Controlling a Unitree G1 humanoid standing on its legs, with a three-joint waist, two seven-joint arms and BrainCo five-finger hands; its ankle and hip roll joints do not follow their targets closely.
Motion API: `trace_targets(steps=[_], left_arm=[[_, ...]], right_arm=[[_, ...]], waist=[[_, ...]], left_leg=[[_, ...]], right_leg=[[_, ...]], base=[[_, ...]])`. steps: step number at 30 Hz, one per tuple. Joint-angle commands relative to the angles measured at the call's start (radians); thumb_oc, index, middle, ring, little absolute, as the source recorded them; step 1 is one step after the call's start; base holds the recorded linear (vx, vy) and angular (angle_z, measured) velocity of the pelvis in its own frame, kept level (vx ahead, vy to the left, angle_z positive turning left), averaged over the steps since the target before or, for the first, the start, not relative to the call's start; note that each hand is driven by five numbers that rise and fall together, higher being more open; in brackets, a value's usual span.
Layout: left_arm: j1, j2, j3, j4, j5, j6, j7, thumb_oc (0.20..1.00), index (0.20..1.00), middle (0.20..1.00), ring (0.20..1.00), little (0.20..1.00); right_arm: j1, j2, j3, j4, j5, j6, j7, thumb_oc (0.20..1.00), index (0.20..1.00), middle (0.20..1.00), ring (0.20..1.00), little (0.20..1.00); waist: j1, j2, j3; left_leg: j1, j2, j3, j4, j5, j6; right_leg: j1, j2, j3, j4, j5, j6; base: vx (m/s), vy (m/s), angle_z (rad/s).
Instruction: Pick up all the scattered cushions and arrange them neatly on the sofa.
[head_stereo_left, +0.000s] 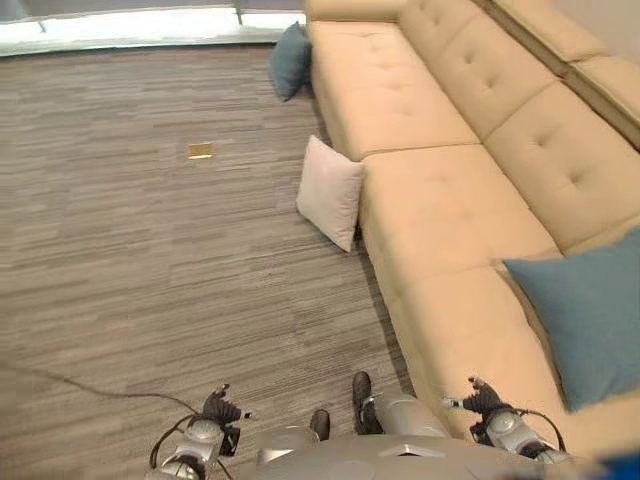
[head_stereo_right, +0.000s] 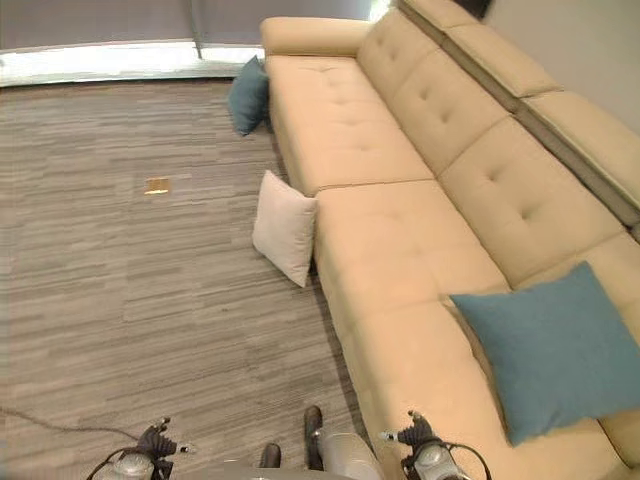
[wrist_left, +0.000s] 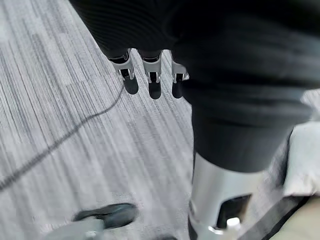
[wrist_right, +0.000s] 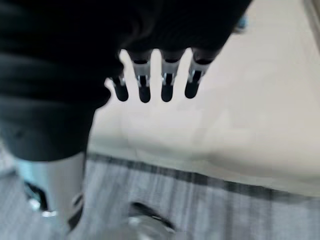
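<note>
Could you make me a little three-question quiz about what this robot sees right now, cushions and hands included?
1. True or false: the cream cushion lies flat on the sofa seat.
2. Multiple choice: where is the large teal cushion? A) on the carpet by the window; B) on the sofa seat, against the backrest; C) in the robot's hand.
3. Fill the gap: the small dark teal cushion stands on the carpet at the sofa's far ____.

Key
1. False: it stands on the carpet, leaning on the sofa front.
2. B.
3. End. The left hand and right hand both hang with straight fingers, holding nothing.
</note>
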Motion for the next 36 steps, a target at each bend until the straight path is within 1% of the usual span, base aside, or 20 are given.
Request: trace_targets(steps=[1, 3, 4, 6, 8, 10, 12, 15, 18, 19, 23, 26, 27, 28, 29, 30, 32, 33, 35, 36], left_arm=[[-0.013, 0.002, 0.010, 0.042, 0.024, -0.008, -0.002, 1.000, 1.000, 1.000, 1.000, 1.000], [-0.005, -0.006, 0.010, 0.041, 0.024, -0.006, -0.003, 1.000, 1.000, 1.000, 1.000, 1.000], [-0.011, -0.011, 0.011, 0.034, 0.015, -0.005, -0.003, 1.000, 1.000, 1.000, 1.000, 1.000], [-0.016, -0.013, 0.008, 0.024, 0.007, -0.005, 0.001, 1.000, 1.000, 1.000, 1.000, 1.000], [-0.016, -0.013, 0.001, 0.017, 0.006, -0.004, 0.002, 1.000, 1.000, 1.000, 1.000, 1.000], [-0.014, -0.005, -0.003, 0.013, 0.009, 0.001, 0.000, 1.000, 1.000, 1.000, 1.000, 1.000], [-0.012, -0.001, -0.002, 0.010, 0.003, -0.001, 0.000, 1.000, 1.000, 1.000, 1.000, 1.000], [0.013, 0.003, 0.009, 0.029, 0.021, 0.007, -0.006, 1.000, 1.000, 1.000, 1.000, 1.000], [0.033, 0.005, 0.023, 0.043, 0.029, 0.011, -0.008, 1.000, 1.000, 1.000, 1.000, 1.000], [0.032, 0.008, 0.029, 0.042, 0.025, 0.011, -0.009, 1.000, 1.000, 1.000, 1.000, 1.000], [0.012, 0.022, 0.027, 0.021, 0.012, 0.011, 0.000, 1.000, 1.000, 1.000, 1.000, 1.000], [0.006, 0.023, 0.022, 0.012, 0.004, 0.004, 0.001, 1.000, 1.000, 1.000, 1.000, 1.000], [0.004, 0.023, 0.016, 0.012, 0.004, 0.003, 0.002, 1.000, 1.000, 1.000, 1.000, 1.000], [0.002, 0.023, 0.012, 0.013, 0.007, 0.005, 0.001, 1.000, 1.000, 1.000, 1.000, 1.000], [0.001, 0.022, 0.009, 0.015, 0.011, 0.004, 0.000, 1.000, 1.000, 1.000, 1.000, 1.000], [-0.006, 0.018, 0.005, 0.023, 0.008, 0.004, -0.003, 1.000, 1.000, 1.000, 1.000, 1.000], [-0.010, 0.015, 0.004, 0.028, 0.019, 0.002, -0.001, 1.000, 1.000, 1.000, 1.000, 1.000], [-0.008, 0.008, 0.001, 0.031, 0.027, 0.002, 0.001, 1.000, 1.000, 1.000, 1.000, 1.000], [0.001, 0.000, -0.001, 0.038, 0.034, 0.002, -0.004, 1.000, 1.000, 1.000, 1.000, 1.000], [0.007, -0.002, -0.013, 0.031, 0.045, 0.005, -0.010, 1.000, 1.000, 1.000, 1.000, 1.000]], right_arm=[[-0.036, -0.035, -0.001, -0.002, 0.005, -0.001, -0.017, 1.000, 1.000, 1.000, 1.000, 1.000], [-0.036, -0.041, -0.001, -0.010, 0.005, -0.005, -0.016, 1.000, 1.000, 1.000, 1.000, 1.000], [-0.040, -0.046, 0.001, -0.013, 0.005, -0.008, -0.017, 1.000, 1.000, 1.000, 1.000, 1.000], [-0.046, -0.050, 0.003, -0.012, 0.012, -0.006, -0.021, 1.000, 1.000, 1.000, 1.000, 1.000], [-0.049, -0.051, 0.011, -0.006, 0.009, -0.002, -0.021, 1.000, 1.000, 1.000, 1.000, 1.000], [-0.052, -0.046, 0.022, 0.002, 0.003, 0.005, -0.021, 1.000, 1.000, 1.000, 1.000, 1.000], [-0.055, -0.044, 0.028, 0.005, -0.001, 0.011, -0.023, 1.000, 1.000, 1.000, 1.000, 1.000], [-0.042, -0.024, 0.035, 0.017, -0.025, 0.016, -0.019, 1.000, 1.000, 1.000, 1.000, 1.000], [-0.040, -0.010, 0.038, 0.019, -0.036, 0.016, -0.020, 1.000, 1.000, 1.000, 1.000, 1.000], [-0.042, -0.002, 0.042, 0.014, -0.042, 0.017, -0.013, 1.000, 1.000, 1.000, 1.000, 1.000], [-0.071, 0.003, 0.059, -0.009, -0.052, 0.020, -0.012, 1.000, 1.000, 1.000, 1.000, 1.000], [-0.078, 0.004, 0.064, -0.029, -0.053, 0.011, -0.016, 1.000, 1.000, 1.000, 1.000, 1.000], [-0.077, 0.001, 0.070, -0.032, -0.055, 0.011, -0.016, 1.000, 1.000, 1.000, 1.000, 1.000], [-0.078, -0.003, 0.074, -0.030, -0.056, 0.012, -0.015, 1.000, 1.000, 1.000, 1.000, 1.000], [-0.078, -0.004, 0.077, -0.028, -0.057, 0.013, -0.015, 1.000, 1.000, 1.000, 1.000, 1.000], [-0.080, -0.010, 0.080, -0.024, -0.061, 0.020, -0.014, 1.000, 1.000, 1.000, 1.000, 1.000], [-0.074, -0.012, 0.078, -0.015, -0.067, 0.023, -0.019, 1.000, 1.000, 1.000, 1.000, 1.000], [-0.059, -0.010, 0.070, -0.003, -0.061, 0.025, -0.019, 1.000, 1.000, 1.000, 1.000, 1.000], [-0.036, -0.018, 0.050, 0.008, -0.050, 0.025, -0.017, 1.000, 1.000, 1.000, 1.000, 1.000], [-0.028, -0.022, 0.045, 0.012, -0.047, 0.025, -0.017, 1.000, 1.000, 1.000, 1.000, 1.000]], waist=[[-0.013, -0.019, 0.009], [-0.015, -0.027, 0.010], [-0.010, -0.037, 0.023], [-0.006, -0.044, 0.036], [0.003, -0.047, 0.035], [0.014, -0.050, 0.025], [0.024, -0.052, 0.027], [0.029, -0.057, 0.001], [0.036, -0.063, -0.012], [0.043, -0.061, -0.012], [0.038, -0.033, 0.014], [0.033, -0.016, 0.026], [0.023, -0.016, 0.028], [0.020, -0.018, 0.030], [0.015, -0.020, 0.033], [-0.003, -0.027, 0.041], [-0.009, -0.033, 0.044], [-0.015, -0.037, 0.035], [-0.026, -0.035, 0.009], [-0.028, -0.037, 0.003]], left_leg=[[-0.060, -0.011, -0.009, 0.054, -0.089, -0.086], [-0.079, -0.017, 0.001, 0.149, -0.136, -0.100], [-0.122, -0.020, 0.041, 0.238, -0.149, -0.122], [-0.185, 0.000, 0.118, 0.309, -0.147, -0.136], [-0.217, 0.034, 0.185, 0.293, -0.147, -0.125], [-0.251, 0.058, 0.215, 0.218, -0.092, -0.114], [-0.297, 0.067, 0.228, 0.202, -0.047, -0.117], [-0.250, 0.065, 0.224, 0.149, -0.040, -0.106], [-0.216, 0.056, 0.220, 0.137, -0.053, -0.091], [-0.195, 0.050, 0.226, 0.130, -0.066, -0.076], [-0.152, 0.044, 0.210, 0.108, -0.069, -0.039], [-0.117, 0.048, 0.194, 0.099, -0.088, -0.028], [-0.092, 0.040, 0.168, 0.093, -0.100, -0.025], [-0.078, 0.035, 0.158, 0.089, -0.106, -0.027], [-0.065, 0.030, 0.151, 0.085, -0.111, -0.028], [-0.035, 0.016, 0.127, 0.071, -0.122, -0.032], [-0.019, 0.007, 0.116, 0.075, -0.136, -0.037], [0.000, 0.002, 0.110, 0.073, -0.152, -0.039], [0.019, 0.020, 0.110, 0.095, -0.184, -0.066], [-0.018, 0.035, 0.142, 0.239, -0.162, -0.116]], right_leg=[[0.136, -0.018, -0.035, -0.097, -0.005, 0.046], [0.169, -0.022, -0.041, -0.137, 0.003, 0.043], [0.202, -0.033, -0.053, -0.163, 0.003, 0.041], [0.227, -0.051, -0.066, -0.182, 0.000, 0.041], [0.244, -0.057, -0.079, -0.190, -0.008, 0.041], [0.253, -0.052, -0.088, -0.193, -0.024, 0.040], [0.259, -0.047, -0.088, -0.188, -0.045, 0.034], [0.282, -0.043, -0.084, -0.173, -0.067, 0.035], [0.285, -0.056, -0.064, -0.126, -0.076, 0.046], [0.274, -0.069, -0.059, -0.062, -0.080, 0.062], [0.159, -0.092, -0.038, 0.197, 0.015, 0.098], [0.101, -0.090, -0.039, 0.287, 0.021, 0.094], [0.060, -0.056, -0.025, 0.245, 0.001, 0.078], [0.059, -0.046, -0.024, 0.205, -0.013, 0.076], [0.054, -0.034, -0.027, 0.161, -0.013, 0.072], [0.016, -0.012, -0.035, 0.052, 0.014, 0.076], [0.032, -0.017, -0.058, -0.005, 0.027, 0.087], [0.058, -0.005, -0.035, -0.025, 0.022, 0.070], [0.095, -0.007, -0.046, -0.047, 0.011, 0.054], [0.146, -0.006, -0.050, -0.079, 0.003, 0.037]], base=[[0.20, -0.114, 0.60], [0.21, -0.109, 0.68], [0.13, -0.058, 0.45], [0.04, 0.013, 0.38], [0.11, 0.018, 0.61], [0.20, 0.034, 0.30], [0.16, 0.054, 0.11], [0.27, 0.137, -0.14], [0.21, 0.163, -0.10], [0.16, 0.239, -0.04], [0.11, 0.217, -0.02], [0.16, 0.129, 0.05], [0.28, 0.075, -0.20], [0.30, 0.038, -0.15], [0.32, -0.008, 0.08], [0.33, -0.023, 0.24], [0.29, -0.038, 0.18], [0.38, -0.084, 0.37], [0.43, -0.124, 0.81], [0.28, -0.098, 0.74]])
